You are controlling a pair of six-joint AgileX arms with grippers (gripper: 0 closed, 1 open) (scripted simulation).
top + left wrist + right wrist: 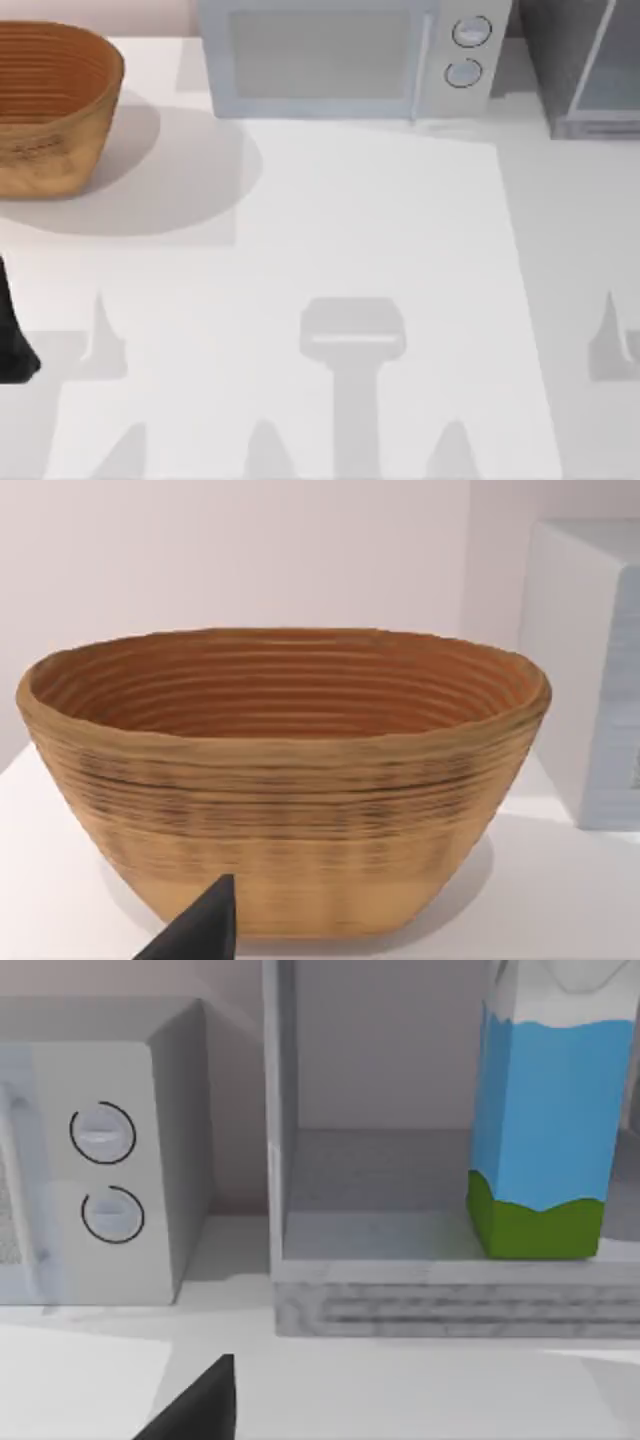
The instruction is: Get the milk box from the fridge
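The milk box [540, 1130], light blue with a green base and a white top, stands upright on the floor of the fridge [430, 1300], towards one side of the compartment. The fridge's inside is open to the right wrist view, with its pale frame beside the microwave. In the top view the dark grey fridge [585, 70] stands at the far right corner of the table. A dark tip of my right gripper [200, 1405] shows low in the right wrist view, well short of the fridge. My left gripper [195, 930] hangs in front of the basket, and the left arm [15, 340] sits at the table's left edge.
A white microwave [350, 60] with two round knobs [470, 32] stands at the back middle, just left of the fridge. A woven wooden basket [50, 105] stands at the back left. The white tabletop [350, 230] stretches in front of them.
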